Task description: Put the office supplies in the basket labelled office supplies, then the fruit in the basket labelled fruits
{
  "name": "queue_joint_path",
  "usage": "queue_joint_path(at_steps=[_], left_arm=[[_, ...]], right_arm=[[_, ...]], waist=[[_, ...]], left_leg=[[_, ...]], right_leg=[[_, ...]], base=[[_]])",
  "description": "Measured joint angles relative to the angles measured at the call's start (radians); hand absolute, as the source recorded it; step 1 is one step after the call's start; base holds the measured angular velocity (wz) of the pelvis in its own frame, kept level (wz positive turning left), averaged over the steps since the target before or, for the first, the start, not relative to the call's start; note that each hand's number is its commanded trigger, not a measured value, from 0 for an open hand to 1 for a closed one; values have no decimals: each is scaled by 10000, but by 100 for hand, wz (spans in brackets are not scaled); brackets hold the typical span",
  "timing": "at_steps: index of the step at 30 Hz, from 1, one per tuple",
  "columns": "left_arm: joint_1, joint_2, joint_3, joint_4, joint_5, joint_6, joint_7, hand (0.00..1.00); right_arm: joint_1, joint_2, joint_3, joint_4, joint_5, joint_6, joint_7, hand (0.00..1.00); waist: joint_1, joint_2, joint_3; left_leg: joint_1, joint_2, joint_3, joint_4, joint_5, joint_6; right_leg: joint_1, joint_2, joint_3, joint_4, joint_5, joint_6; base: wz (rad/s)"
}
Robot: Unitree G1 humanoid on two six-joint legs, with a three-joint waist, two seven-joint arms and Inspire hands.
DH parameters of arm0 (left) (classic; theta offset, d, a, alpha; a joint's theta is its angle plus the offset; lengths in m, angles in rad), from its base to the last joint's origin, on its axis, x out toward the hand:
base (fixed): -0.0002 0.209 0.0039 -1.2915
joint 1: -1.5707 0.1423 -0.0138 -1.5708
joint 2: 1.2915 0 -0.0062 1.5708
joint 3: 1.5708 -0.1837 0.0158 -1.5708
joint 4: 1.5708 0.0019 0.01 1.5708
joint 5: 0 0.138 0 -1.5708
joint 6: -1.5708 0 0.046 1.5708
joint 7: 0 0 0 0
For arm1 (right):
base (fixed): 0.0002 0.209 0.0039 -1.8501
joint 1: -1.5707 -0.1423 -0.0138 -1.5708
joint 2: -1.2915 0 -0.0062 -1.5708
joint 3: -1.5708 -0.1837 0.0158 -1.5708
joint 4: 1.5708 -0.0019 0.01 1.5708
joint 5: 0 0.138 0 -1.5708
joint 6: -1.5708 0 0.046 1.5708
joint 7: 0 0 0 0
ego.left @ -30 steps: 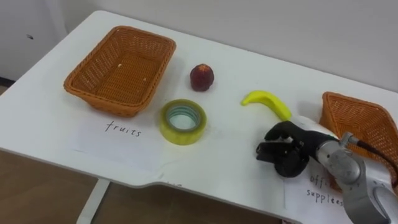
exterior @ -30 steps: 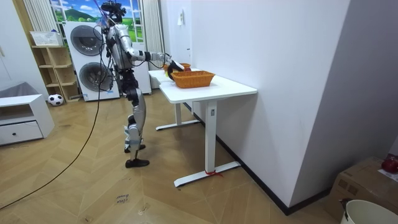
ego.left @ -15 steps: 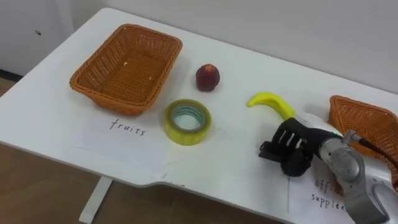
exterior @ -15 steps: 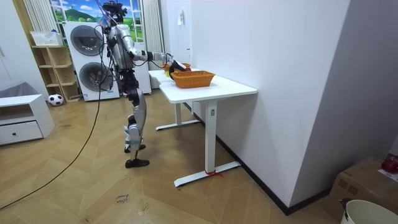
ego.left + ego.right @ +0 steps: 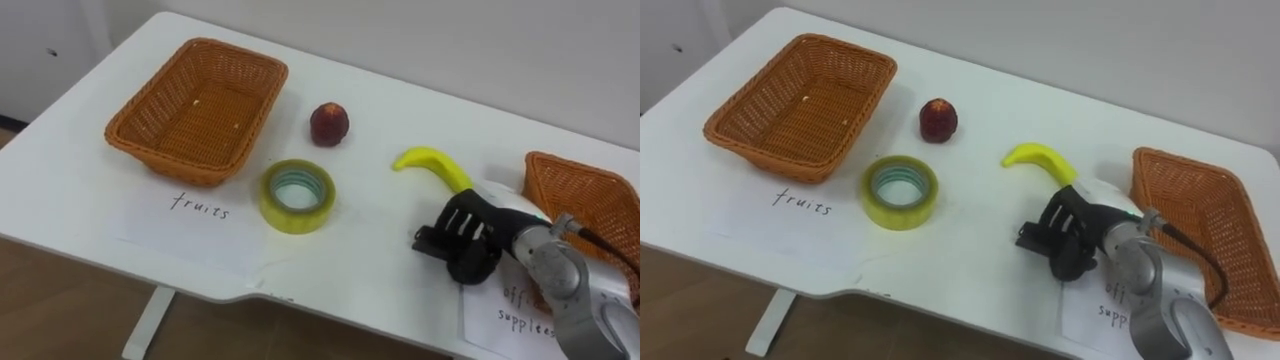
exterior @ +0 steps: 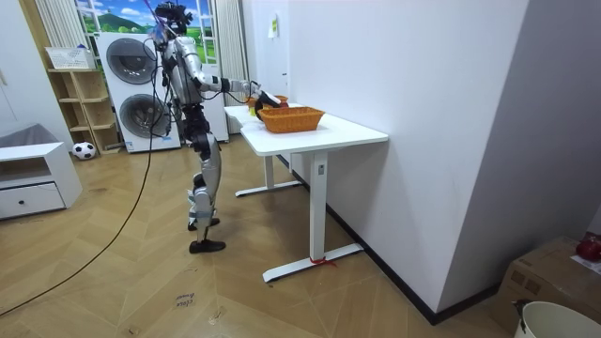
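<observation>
Just short of the banana (image 5: 432, 165), the right hand (image 5: 468, 238) sits low over the table (image 5: 380, 270), its fingers (image 5: 462, 228) curled under and gripping a small black object. Left of them lies the tape roll (image 5: 296, 195), and beyond it the red fruit (image 5: 329, 123). Farther left the fruit basket (image 5: 185, 168) is empty. Right of the fingers, the supplies basket (image 5: 575, 190) holds nothing where visible. Nothing looks sorted yet.

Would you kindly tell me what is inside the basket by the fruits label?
The fruits basket holds no fruit or supplies; only its woven floor shows, with a pale speck or two. Its near wall hides a strip of that floor.
</observation>
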Motion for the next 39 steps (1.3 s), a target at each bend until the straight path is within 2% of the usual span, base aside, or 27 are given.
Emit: queue_joint_path(at_steps=[6,9,12,17,21,28,32,39], left_arm=[[132,-55,29,52,-14,1,101,0],[215,-99,81,96,-87,4,53,0],[329,-95,264,81,-94,-29,10,0],[568,-103,282,104,-92,-228,9,0],[638,-143,303,105,-93,-231,9,0],[752,-211,682,294,-68,-245,20,0],[884,-236,913,306,-63,-238,15,0],[1091,-402,968,371,-81,-209,27,0]], right_arm=[[5,3,-139,-761,1135,-7,442,100],[-4,6,-285,-1396,1520,-133,554,100],[-16,3,-748,-1738,2220,-276,554,100],[-75,-11,-1594,-2194,2706,-556,386,100],[-179,-27,-1889,-2596,2658,-582,184,100],[-619,-141,-2250,-3227,2646,-579,-364,100],[-769,-182,-2317,-3239,2652,-578,-525,100],[-785,-187,-2708,-3238,2799,-578,-926,100]], waist=[[-272,201,89],[-485,306,95],[-658,373,64],[-947,301,-2],[-1063,309,5],[-1068,287,43],[-1082,173,15],[-1091,148,-3]], left_leg=[[-1,-12,115,0,1,2],[-61,-9,210,-8,2,3],[-10,-9,210,-7,4,4],[36,-10,208,-24,5,3],[153,-11,219,-49,5,3],[160,-3,309,-52,5,4],[148,-1,315,-40,5,4],[165,-2,356,-8,5,4]], right_leg=[[-51,2,381,-1,0,0],[-171,-6,397,1,0,0],[-162,-11,403,0,0,1],[-44,-11,422,2,0,0],[-4,-9,460,-1,-1,1],[2,-8,465,-1,-1,1],[7,-8,461,3,-1,1],[16,-13,475,7,-1,1]], base=[[-6],[-8],[0],[3],[0],[-3],[0],[0]])
